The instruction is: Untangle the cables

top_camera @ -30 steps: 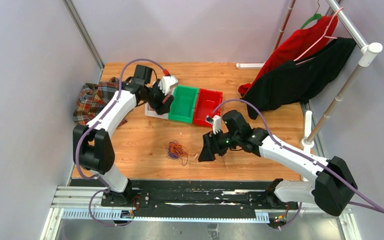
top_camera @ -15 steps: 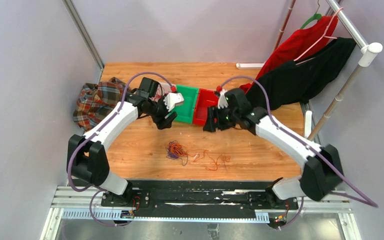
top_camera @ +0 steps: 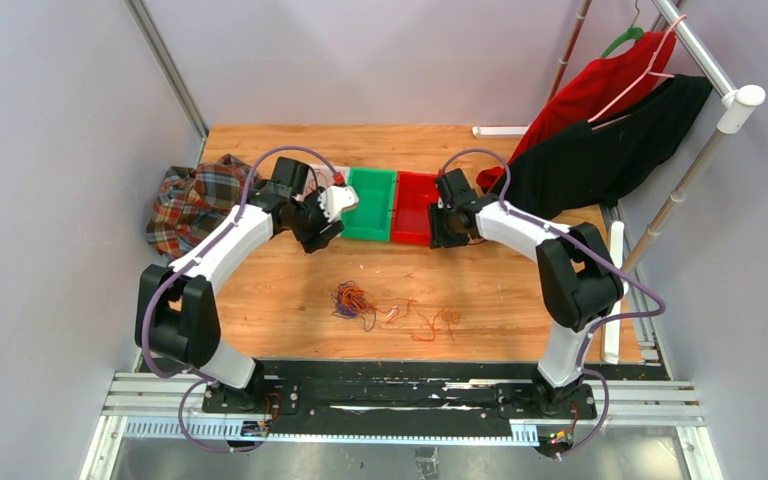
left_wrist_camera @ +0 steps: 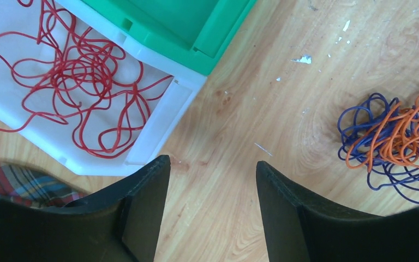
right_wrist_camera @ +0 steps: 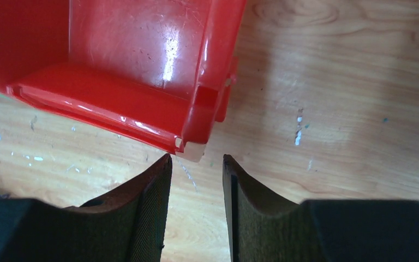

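Bulk of the wrist housings hides both sets of fingertips in the overhead view, so only the wrist cameras show the jaws. The left gripper (left_wrist_camera: 211, 164) has its dark, smooth fingers (left_wrist_camera: 142, 207) well apart over bare wood, with nothing between them. The right gripper (right_wrist_camera: 197, 164) leaves only a narrow gap between its textured pads (right_wrist_camera: 150, 207); it also holds nothing, and its tips are just short of the near corner of the glossy red bin (right_wrist_camera: 103, 103). The cables lie in three places. Thin red ones (left_wrist_camera: 82, 82) loop loosely inside a white bin (left_wrist_camera: 158, 120) at the upper left of the left wrist view, partly cut off by the frame's edge. An orange-and-purple knot (top_camera: 353, 300) sits on the wooden table (top_camera: 540, 290) at lower centre of the overhead view. A loose reddish-orange strand (top_camera: 425, 320) trails just to the right of the knot, too thin to trace fully. The green bin (top_camera: 370, 205) stands side by side with the red one; whether it abuts or overlaps the white bin's rim I cannot tell. A plaid cloth (top_camera: 190, 200) bunches at the table's left edge, and hanging garments (top_camera: 600, 160) drape over its upper right corner. Open, scuffed wood spans the room between the knot and the bins.
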`<state>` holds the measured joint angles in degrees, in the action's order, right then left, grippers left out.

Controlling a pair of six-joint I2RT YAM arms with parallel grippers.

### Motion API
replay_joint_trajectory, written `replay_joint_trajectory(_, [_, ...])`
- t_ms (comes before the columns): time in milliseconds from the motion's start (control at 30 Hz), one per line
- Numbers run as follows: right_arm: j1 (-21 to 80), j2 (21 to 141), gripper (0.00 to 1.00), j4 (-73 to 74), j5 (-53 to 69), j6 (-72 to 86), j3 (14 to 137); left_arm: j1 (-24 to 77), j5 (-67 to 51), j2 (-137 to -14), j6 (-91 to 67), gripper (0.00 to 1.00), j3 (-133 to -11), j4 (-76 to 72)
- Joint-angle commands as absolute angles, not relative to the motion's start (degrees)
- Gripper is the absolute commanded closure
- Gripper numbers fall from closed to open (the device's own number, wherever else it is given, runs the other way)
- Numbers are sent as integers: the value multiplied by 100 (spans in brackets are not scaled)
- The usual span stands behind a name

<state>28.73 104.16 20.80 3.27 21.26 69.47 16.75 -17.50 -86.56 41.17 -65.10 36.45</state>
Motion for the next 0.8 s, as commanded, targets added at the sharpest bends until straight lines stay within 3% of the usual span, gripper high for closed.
replay_joint_trajectory(0, [2751,10358,61,1846,-495,2246,7123,1669,-1722,-8773,4261,37,-6388,3214])
replay_joint_trajectory(233, [2575,10386,63,1826,-912,2297,7109,1670,-1503,-9207,4182,37,-6287,2781])
replay_joint_trajectory(400, [2583,9920,62,1603,-1080,2359,6593,1689,-2424,-8892,4264,34,-6695,3708])
replay_joint_trajectory(567, [3176,8865,43,1247,-668,2289,5763,2022,-2933,-8587,4339,29,-6671,4336])
replay_joint_trajectory(767, [4389,7782,32,1123,44,2004,4676,2185,-3183,-8475,4039,28,-6752,4454])
